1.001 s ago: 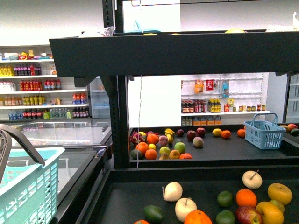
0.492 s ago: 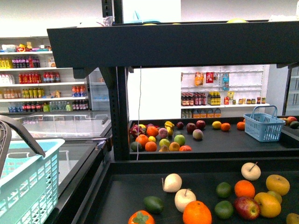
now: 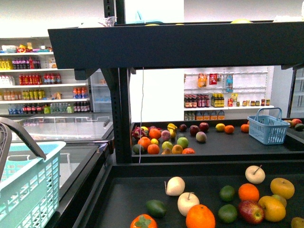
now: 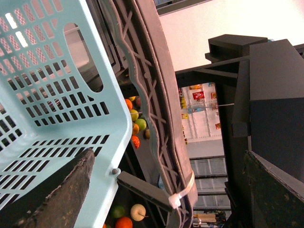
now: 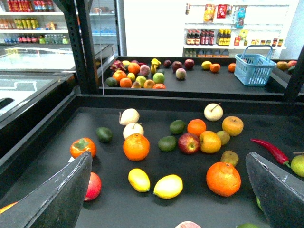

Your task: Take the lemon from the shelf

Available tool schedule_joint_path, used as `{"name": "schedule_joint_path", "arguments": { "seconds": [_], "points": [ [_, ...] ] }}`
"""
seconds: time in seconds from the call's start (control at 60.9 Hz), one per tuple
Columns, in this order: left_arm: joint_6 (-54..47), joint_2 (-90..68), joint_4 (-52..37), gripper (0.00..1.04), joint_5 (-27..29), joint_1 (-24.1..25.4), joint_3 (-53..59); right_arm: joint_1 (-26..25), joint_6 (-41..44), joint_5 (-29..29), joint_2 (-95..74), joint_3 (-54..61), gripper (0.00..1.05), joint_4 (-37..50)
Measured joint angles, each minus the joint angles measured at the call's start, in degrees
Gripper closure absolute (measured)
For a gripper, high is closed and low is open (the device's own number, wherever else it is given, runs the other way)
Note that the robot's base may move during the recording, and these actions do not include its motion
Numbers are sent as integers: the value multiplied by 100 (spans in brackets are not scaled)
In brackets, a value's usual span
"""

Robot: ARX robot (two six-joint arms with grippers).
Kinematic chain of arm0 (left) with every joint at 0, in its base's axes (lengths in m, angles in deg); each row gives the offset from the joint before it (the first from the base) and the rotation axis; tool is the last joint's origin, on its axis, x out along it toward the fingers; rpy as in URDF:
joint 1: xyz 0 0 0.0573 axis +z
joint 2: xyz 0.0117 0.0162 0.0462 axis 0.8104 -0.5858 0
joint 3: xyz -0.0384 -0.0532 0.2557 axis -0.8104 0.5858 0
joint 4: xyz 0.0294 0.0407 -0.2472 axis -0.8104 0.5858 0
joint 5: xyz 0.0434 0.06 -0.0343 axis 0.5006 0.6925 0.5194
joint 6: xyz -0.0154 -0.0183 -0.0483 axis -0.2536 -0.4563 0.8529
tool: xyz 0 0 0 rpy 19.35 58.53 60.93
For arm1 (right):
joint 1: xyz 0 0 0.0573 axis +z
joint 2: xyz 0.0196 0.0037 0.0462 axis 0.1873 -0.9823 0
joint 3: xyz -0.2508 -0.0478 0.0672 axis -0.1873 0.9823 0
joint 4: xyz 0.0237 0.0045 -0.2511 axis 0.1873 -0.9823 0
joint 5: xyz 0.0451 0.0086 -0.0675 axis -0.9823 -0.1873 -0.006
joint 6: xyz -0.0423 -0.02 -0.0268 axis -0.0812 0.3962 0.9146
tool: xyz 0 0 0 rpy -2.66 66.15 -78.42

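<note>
Front view: the shelf (image 3: 171,45) is carrying mixed fruit on its black decks, with a pale-blue basket (image 3: 28,190) showing beside its left edge

Left wrist view: the left gripper (image 4: 168,154) is gaping wide and gripping nothing, with the basket's grey handle (image 4: 161,109) passing between its fingers

Right wrist view: the right gripper (image 5: 168,159) is spread wide and empty, apart from the lemon (image 5: 167,186), which is lying toward the deck's front edge, its long axis roughly along that edge
</note>
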Motion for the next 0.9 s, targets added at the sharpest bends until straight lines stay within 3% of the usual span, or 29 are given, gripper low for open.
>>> {"name": "schedule_joint_path", "arguments": {
  "seconds": [0.41, 0.722, 0.821, 0.903],
  "points": [
    [76, -1047, 98, 8, 315, -170, -1287, 0, 0, 0, 0, 0, 7, 2],
    [-7, -1392, 518, 77, 603, -304, -1775, 0, 0, 0, 0, 0, 7, 0],
    [184, -1333, 649, 89, 599, -330, -1733, 0, 0, 0, 0, 0, 7, 0],
    [-96, -1150, 761, 94, 535, -374, -1628, 0, 0, 0, 0, 0, 7, 0]
  ]
}}
